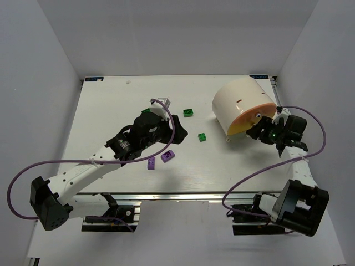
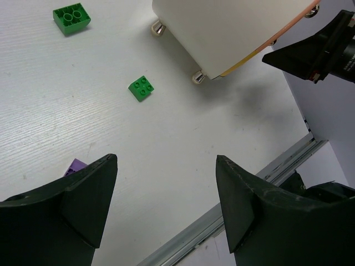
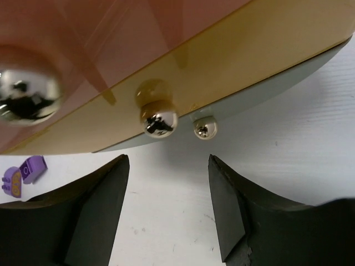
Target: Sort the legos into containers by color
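The cream-white tub (image 1: 239, 101) lies on its side at the back right, its orange face (image 3: 166, 61) turned to my right gripper (image 1: 258, 128). That gripper (image 3: 169, 166) is open and empty, close before the face and its metal knob (image 3: 160, 119). My left gripper (image 1: 179, 126) is open and empty above mid-table; the left wrist view shows it (image 2: 166, 166) over bare table. Green legos lie at back centre (image 1: 188, 112) (image 2: 72, 18), at centre (image 1: 203, 136) (image 2: 141, 87) and behind the left wrist (image 1: 145, 111). Two purple legos (image 1: 168, 156) (image 1: 151, 163) lie under the left arm. No orange legos show.
The table's front rail (image 2: 233, 208) runs just past the left gripper's fingers. White walls close in the table on the left, back and right. The right arm's cable (image 1: 310, 119) loops near the right edge. Two purple legos show at the left of the right wrist view.
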Controlling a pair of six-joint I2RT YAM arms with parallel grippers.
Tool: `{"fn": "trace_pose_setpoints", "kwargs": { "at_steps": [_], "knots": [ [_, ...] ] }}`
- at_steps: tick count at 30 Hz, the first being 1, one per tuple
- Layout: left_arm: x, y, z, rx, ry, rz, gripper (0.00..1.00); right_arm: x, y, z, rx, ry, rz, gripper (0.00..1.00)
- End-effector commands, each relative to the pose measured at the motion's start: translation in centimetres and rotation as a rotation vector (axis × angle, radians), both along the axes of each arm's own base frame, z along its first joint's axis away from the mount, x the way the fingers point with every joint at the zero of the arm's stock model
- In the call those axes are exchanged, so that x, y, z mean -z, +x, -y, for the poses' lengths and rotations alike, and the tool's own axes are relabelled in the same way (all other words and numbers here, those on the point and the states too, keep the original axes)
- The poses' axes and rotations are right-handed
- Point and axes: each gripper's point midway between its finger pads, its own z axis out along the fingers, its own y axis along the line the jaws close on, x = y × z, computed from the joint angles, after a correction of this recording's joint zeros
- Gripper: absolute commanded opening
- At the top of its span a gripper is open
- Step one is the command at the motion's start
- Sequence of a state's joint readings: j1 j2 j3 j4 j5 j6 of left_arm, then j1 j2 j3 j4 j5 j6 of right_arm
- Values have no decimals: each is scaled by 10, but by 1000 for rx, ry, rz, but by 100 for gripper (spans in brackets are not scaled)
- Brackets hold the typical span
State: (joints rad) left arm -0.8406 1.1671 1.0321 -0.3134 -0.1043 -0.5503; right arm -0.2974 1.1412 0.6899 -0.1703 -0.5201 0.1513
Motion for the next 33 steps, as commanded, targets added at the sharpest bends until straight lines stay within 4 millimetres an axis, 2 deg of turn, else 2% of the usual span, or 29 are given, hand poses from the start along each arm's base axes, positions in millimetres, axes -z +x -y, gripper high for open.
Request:
{"fn": "trace_pose_setpoints", "kwargs": {
  "at_steps": [1,8,18,22,23,26,33],
  "knots": [
    [-25,4,-1,-11,-34,41,81,-30,24,2,-36,39,122,65],
    [-24,4,1,-16,-46,36,81,-40,35,-1,-114,30,213,60],
    [-24,7,7,-7,-49,30,81,-34,40,-1,-147,25,241,47],
    [-26,8,7,-7,-46,32,81,-34,42,0,-158,17,252,32],
    [-25,8,7,-7,-43,32,81,-34,42,0,-162,12,254,25],
    [-26,9,7,-10,-45,34,81,-35,38,1,-168,1,254,16],
    [-22,8,4,-19,-46,32,82,-29,13,12,-142,-32,202,13]
  ]
}}
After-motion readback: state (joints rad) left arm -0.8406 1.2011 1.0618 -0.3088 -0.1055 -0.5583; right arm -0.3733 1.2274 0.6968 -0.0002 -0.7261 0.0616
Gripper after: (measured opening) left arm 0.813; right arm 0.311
